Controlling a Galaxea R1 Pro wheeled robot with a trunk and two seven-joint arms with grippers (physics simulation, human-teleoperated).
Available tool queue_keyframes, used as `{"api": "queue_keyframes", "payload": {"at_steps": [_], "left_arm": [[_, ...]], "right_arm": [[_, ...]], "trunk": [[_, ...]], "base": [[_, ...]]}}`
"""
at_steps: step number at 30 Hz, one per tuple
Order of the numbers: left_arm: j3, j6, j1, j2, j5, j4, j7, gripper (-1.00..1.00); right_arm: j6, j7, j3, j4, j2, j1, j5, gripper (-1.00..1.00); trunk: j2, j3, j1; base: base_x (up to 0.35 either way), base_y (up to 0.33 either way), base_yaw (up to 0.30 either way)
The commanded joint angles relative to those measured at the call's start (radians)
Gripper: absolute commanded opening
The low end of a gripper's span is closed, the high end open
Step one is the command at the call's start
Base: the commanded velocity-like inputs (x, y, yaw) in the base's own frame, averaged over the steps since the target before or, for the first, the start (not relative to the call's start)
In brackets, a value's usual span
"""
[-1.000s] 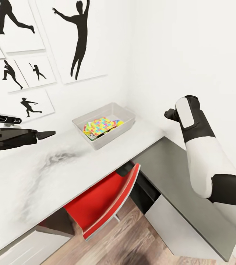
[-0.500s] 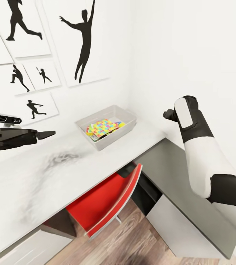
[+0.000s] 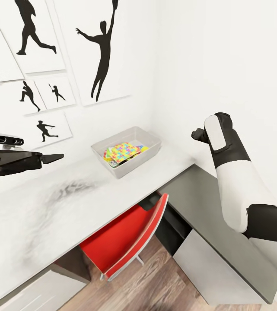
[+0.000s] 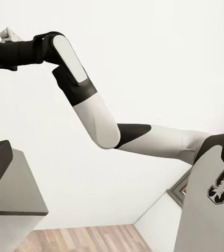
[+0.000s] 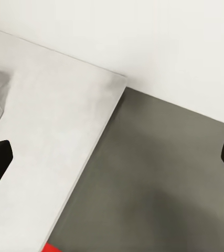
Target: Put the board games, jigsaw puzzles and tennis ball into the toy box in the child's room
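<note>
**A:** Starting from the toy box [image 3: 127, 167]?

**B:** Yes. Standing on the white desk [image 3: 47, 207], hard against the wall and right below the tall jumping-figure picture [image 3: 103, 52]. Holding the jigsaw puzzles [image 3: 123, 152] face up on top of whatever lies inside. Also a yellow-green scrap just beside them, toward the box's right wall. Possibly the tennis ball, but too small to call.

**A:** And the end effectors?

**B:** Right end effector [image 3: 198, 134] raised to the right of the box, near it, over the grey ledge [image 3: 207, 203] past the desk's end. Spread wide in its wrist view, with nothing between the fingertips. Left end effector [image 3: 52, 158] well to the left of the box, above the desk, seen edge-on. Cannot tell whether parted or closed. Nothing visibly carried there.

**A:** So which step, at a guess?

**B:** Judging by what already lies in the box, probably heading off for the board games on the bed.

**A:** Any advice for doing it cleanly?

**B:** Draw both arms in before turning the base. Mind the wall close by the right arm, and the red chair [image 3: 125, 233] tucked below and in front of the box. Avoid sweeping an elbow across the box's rim. Leave the right fingers wide for a thin, flat game and take it by a long edge. Coming back, square up to the box, lower the game flat over the puzzles, and let go low. Otherwise likely to tip against the sloping wall or knock something out.
</note>
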Motion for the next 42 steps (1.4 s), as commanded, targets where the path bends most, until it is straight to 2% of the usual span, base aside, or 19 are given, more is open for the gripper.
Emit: {"api": "queue_keyframes", "payload": {"at_steps": [1, 42], "left_arm": [[-0.003, 0.011, -0.001, 0.001, 0.001, 0.0, -0.005, 1.0], [-0.005, 0.01, -0.001, 0.001, 0.001, 0.0, -0.005, 1.0]], "right_arm": [[0.001, -0.01, -0.002, -0.001, 0.001, -0.001, -0.011, 1.0], [0.002, -0.011, -0.003, 0.001, -0.001, -0.001, -0.009, 1.0]], "trunk": [[-0.002, 0.0, 0.001], [-0.002, 0.068, 0.001]], "base": [[-0.001, 0.002, 0.0], [0.0, 0.0, 0.0]]}}
